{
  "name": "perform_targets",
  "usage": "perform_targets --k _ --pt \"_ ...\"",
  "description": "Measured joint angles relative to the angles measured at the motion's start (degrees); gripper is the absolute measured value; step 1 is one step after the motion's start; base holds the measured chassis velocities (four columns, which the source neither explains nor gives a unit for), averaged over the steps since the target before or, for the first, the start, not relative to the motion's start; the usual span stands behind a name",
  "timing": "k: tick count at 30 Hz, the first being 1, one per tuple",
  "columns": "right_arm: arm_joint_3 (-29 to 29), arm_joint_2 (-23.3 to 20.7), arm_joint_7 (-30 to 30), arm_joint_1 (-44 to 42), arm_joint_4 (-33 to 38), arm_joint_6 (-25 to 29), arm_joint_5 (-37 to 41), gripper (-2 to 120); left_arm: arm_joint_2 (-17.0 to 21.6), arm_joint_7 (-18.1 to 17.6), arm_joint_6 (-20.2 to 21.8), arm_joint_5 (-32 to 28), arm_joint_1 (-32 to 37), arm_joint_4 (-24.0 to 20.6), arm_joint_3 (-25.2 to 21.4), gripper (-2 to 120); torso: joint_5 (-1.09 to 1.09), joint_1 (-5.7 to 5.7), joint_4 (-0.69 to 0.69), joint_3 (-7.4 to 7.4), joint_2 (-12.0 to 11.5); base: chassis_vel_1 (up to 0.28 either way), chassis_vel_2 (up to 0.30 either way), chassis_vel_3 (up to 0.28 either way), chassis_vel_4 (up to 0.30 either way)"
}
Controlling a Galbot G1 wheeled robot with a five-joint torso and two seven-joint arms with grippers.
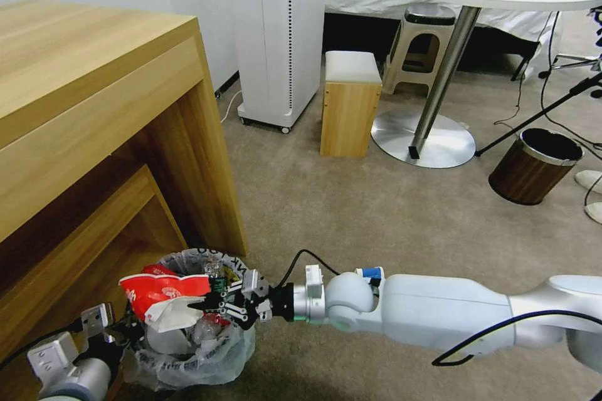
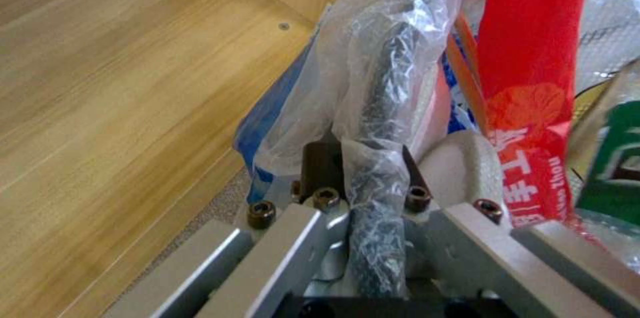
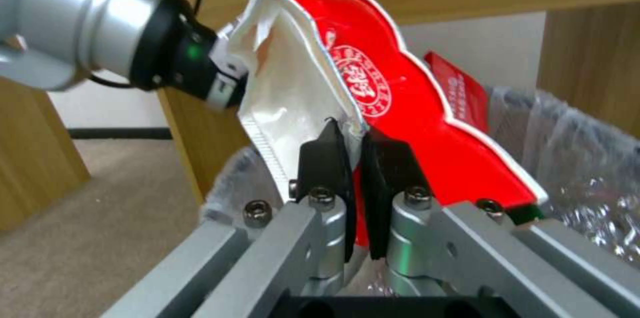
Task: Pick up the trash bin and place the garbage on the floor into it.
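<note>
The right gripper (image 3: pixel 353 158) pinches a crumpled red-and-white wrapper (image 3: pixel 373 108) over the trash bin (image 1: pixel 188 332), lower left of the head view. The left gripper (image 2: pixel 363 158) is clamped on the bin's bagged rim beside the wooden desk (image 1: pixel 94 106).

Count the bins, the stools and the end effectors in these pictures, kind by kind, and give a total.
Bins: 2, the lined bin and the brown bin.
Stools: 2, the wooden stool and the plastic stool.
End effectors: 2, the left end effector shut on the lined bin's rim, the right end effector shut on a red wrapper.
Total: 6.
</note>
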Motion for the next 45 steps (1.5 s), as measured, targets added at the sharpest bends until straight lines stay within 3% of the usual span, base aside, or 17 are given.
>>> perform_targets --k 9,24,45 --pt "-0.9 2.3 0.8 -1.0 -5.0 1.0 -0.6 3 0.4 0.0 -0.1 -0.2 -0.4 0.6 0.0 1 0.0 0.0 0.0 0.0 0.0 0.0 0.0 0.0 0.0" --pt "-1.6 2.7 3.6 -1.4 -5.3 0.1 -0.5 3 0.3 0.0 -0.1 -0.4 -1.2 1.5 0.2 1 0.0 0.0 0.0 0.0 0.0 0.0 0.0 0.0 0.0" --pt "4.0 -2.4 4.4 -3.2 0.7 -0.9 -0.4 80 0.3 0.0 -0.2 0.0 -0.8 1.9 0.2 1 0.0 0.0 0.0 0.0 0.0 0.0 0.0 0.0 0.0"
